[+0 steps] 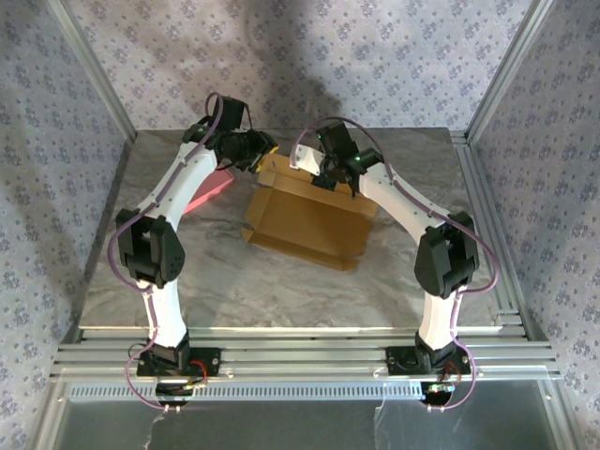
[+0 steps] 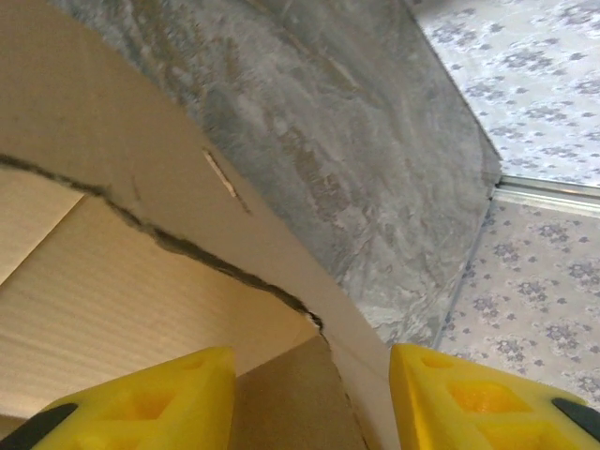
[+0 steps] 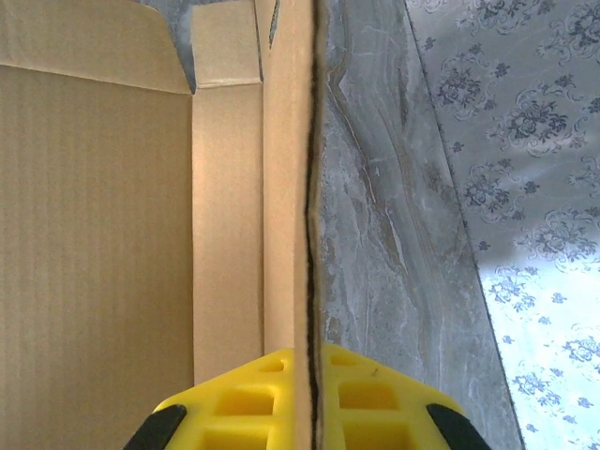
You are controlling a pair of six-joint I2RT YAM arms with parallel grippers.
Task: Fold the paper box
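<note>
I am working over the grey marble table [image 1: 281,291], and the paper box [image 1: 309,220] is lying on its far middle, between my two arms, brown and open at the top. It is looking roughly halfway folded to me: the base is lying flat, cardboard is standing up along the far side and at the far right, and a low darker band is showing along the near edge, though I am not able to tell whether that is a finished wall. A pink flat piece [image 1: 211,192] is lying just left of the box, partly under my left arm. My right gripper [image 3: 309,375] is pinching an upright wall near the middle of the box's far side, its yellow jaws closed tight on the cardboard edge running between them. My left gripper [image 2: 314,375] is sitting at the far left corner with its jaws standing partway apart, straddling the cardboard there without visibly pressing on it. What is remaining, I am judging, is locking the walls, tucking the loose flaps and closing the top.
</note>
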